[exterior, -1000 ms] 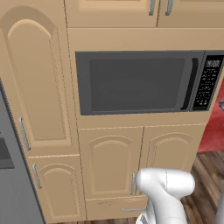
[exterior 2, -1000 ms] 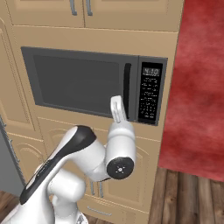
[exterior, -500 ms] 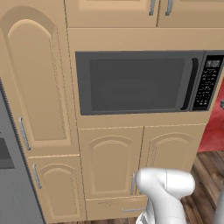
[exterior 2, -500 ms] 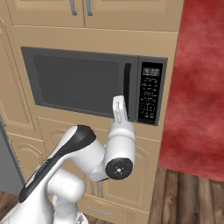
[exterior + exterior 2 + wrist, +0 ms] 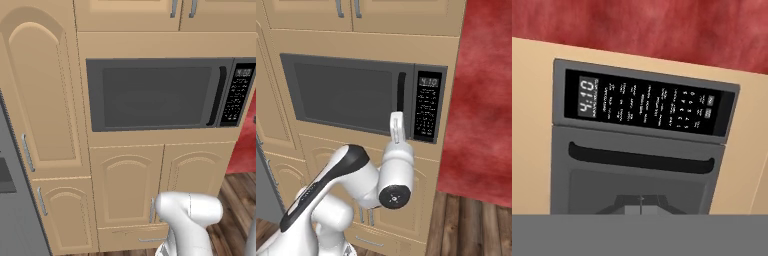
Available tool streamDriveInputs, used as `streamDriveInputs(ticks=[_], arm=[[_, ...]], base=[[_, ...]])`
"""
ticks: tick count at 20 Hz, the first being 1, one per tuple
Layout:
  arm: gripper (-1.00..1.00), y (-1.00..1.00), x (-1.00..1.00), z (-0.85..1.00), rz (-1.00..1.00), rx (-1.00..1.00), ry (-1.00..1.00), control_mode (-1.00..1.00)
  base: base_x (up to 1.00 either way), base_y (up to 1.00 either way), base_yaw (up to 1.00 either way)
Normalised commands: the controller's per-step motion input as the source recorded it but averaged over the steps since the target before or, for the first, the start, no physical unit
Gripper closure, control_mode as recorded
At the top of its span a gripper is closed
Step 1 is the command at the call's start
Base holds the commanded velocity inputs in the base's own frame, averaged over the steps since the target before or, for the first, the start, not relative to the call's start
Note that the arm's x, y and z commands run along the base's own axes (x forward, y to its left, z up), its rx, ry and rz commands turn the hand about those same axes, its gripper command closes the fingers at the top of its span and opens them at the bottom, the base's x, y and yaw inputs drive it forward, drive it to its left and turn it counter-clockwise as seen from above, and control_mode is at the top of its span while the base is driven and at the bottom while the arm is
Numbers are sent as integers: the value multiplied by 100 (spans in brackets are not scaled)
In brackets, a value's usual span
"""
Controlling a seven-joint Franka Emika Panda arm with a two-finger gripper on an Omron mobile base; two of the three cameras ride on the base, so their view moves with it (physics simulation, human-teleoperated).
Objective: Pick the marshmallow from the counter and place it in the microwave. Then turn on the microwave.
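The microwave (image 5: 160, 93) sits built into the tan cabinets with its door shut, black handle (image 5: 401, 97) just left of the button panel (image 5: 427, 108). The clock on that panel reads 4:10 in the hand view. The gripper (image 5: 397, 127) is up in front of the handle's lower end, jaws closed tight with nothing between them. No telling where the marshmallow is.

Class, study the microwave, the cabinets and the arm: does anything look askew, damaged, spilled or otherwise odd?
Nothing stands out. The microwave sits square in its cabinet with the door shut, its button panel lit, and the cabinet doors are closed and intact.
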Motion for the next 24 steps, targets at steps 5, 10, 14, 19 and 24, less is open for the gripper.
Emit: streamDriveInputs(ticks=[5, 10, 14, 19, 24], arm=[[100, -8, 0, -5, -1, 5, 0, -100], [100, -6, 0, -12, -1, 3, 0, -100], [100, -9, 0, -15, -2, 4, 0, -100], [100, -9, 0, -10, -1, 4, 0, -100], [100, -5, 0, -10, -1, 3, 0, -100]], base=[[0, 0, 0], [0, 0, 0], [0, 0, 0], [0, 0, 0], [0, 0, 0]])
